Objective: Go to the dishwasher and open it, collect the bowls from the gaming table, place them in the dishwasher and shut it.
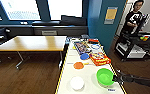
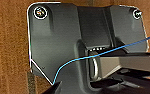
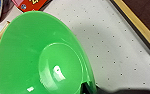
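The gaming table (image 1: 66, 72) is a long white top with yellow edge trim running away from me. The lime green bowl (image 1: 104, 76) sits at its near right, and the same green bowl (image 3: 41, 57) shows large in the right wrist view. My right gripper (image 1: 115, 79) reaches in from the right and is shut on the bowl's rim, with a dark fingertip (image 3: 87, 88) over the edge. The orange bowl (image 1: 78, 65) and the blue bowl (image 1: 84, 56) lie farther along the table. My left gripper (image 2: 81, 87) hangs over brown floor.
A white dish (image 1: 77, 83) lies near the green bowl. Red game boxes (image 1: 99, 59) and other items crowd the table's far half. A wood-topped table (image 1: 31, 43) stands to the left. A person (image 1: 134, 17) stands by a cart at the back right.
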Controlling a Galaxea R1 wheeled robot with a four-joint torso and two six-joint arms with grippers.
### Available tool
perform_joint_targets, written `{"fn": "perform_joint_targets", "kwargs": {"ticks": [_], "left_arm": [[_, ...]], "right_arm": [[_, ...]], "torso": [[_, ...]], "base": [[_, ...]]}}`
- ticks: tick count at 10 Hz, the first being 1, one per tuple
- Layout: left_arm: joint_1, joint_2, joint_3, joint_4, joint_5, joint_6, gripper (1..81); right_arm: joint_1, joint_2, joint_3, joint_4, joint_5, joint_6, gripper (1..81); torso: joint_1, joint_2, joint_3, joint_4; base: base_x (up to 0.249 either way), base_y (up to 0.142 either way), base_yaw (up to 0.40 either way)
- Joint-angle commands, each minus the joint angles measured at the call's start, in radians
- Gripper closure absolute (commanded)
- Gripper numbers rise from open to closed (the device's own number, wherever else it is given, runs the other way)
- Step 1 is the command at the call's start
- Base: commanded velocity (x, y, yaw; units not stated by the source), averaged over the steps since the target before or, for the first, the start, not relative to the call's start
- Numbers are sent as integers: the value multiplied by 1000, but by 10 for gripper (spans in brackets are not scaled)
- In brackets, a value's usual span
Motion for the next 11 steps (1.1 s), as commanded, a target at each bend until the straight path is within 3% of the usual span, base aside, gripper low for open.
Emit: {"fn": "perform_joint_targets", "kwargs": {"ticks": [1,5,7,9,11], "left_arm": [[-34,3,1,4,58,3,10],[-34,1,1,5,56,3,10],[-34,1,1,10,56,5,10],[-33,3,3,10,53,9,10],[-30,3,6,11,50,14,10]], "right_arm": [[178,-337,415,-103,-110,1,811],[106,-635,736,-148,-115,5,811],[14,-790,879,-203,-121,5,811],[-155,-830,902,-251,-86,5,811],[-334,-828,901,-286,38,5,811]], "torso": [[0,0,0,0],[0,0,0,0],[0,0,0,0],[0,0,0,0],[0,0,0,0]], "base": [[0,0,0],[0,0,0],[0,0,0],[0,0,0],[0,0,0]]}}
